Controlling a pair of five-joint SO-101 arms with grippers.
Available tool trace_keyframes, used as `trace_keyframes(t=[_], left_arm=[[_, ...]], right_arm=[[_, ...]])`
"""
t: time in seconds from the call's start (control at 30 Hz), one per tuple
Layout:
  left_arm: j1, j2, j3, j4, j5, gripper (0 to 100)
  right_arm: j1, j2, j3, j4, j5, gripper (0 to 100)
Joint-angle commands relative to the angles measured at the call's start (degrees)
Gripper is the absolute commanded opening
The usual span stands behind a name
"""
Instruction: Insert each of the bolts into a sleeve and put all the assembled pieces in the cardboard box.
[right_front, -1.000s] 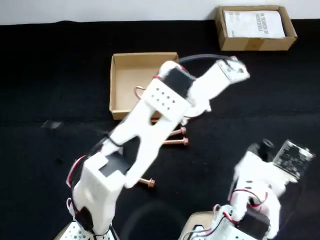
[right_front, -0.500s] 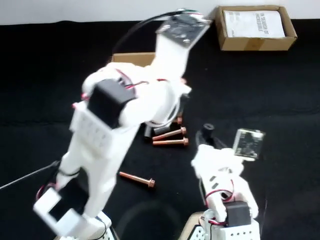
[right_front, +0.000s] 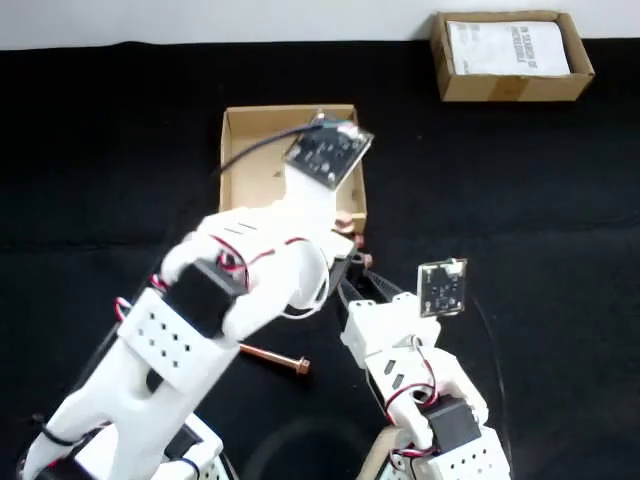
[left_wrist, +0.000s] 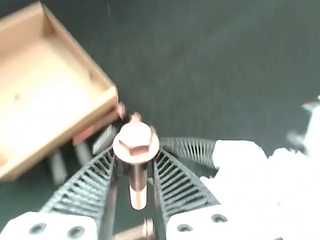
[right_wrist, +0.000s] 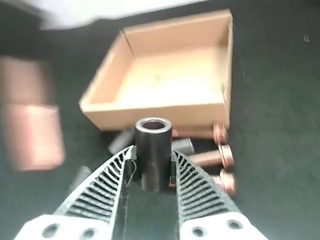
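Copper bolt (left_wrist: 136, 145) is clamped in the left gripper (left_wrist: 134, 171), head toward its camera. The right gripper (right_wrist: 153, 162) clamps a black sleeve (right_wrist: 153, 147) upright, bore open, just before the cardboard box (right_wrist: 150, 112). Shaft must align with bore.

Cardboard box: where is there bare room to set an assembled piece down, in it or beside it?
Inside the cardboard box, the floor looks bare. The table between it and the far box is free too. Crowded: loose bolts and sleeves along its near wall.
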Motion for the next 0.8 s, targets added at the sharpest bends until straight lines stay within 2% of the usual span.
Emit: trace_keyframes(t=[0.0, 0.07, 0.17, 0.47, 0.77], left_arm=[[-0.66, -4.70, 12.00, -25.58, 0.44, 1], [-0.66, -4.88, 15.43, -33.23, 0.44, 1], [-0.66, -3.47, 16.22, -37.19, 0.44, 1], [-0.66, -0.84, 12.79, -36.92, 0.44, 1], [-0.31, -0.75, 16.57, -37.19, 0.53, 1]], right_arm=[[-0.66, -0.57, 2.86, -3.82, -0.44, 0.8], [-0.66, -0.57, 3.12, -4.62, -0.44, 0.8], [-0.66, -0.57, 3.12, -4.62, -0.44, 0.8], [-0.40, -0.57, 3.12, -5.49, -0.44, 0.8], [-0.40, -0.57, 2.77, -5.85, -0.44, 0.8]])
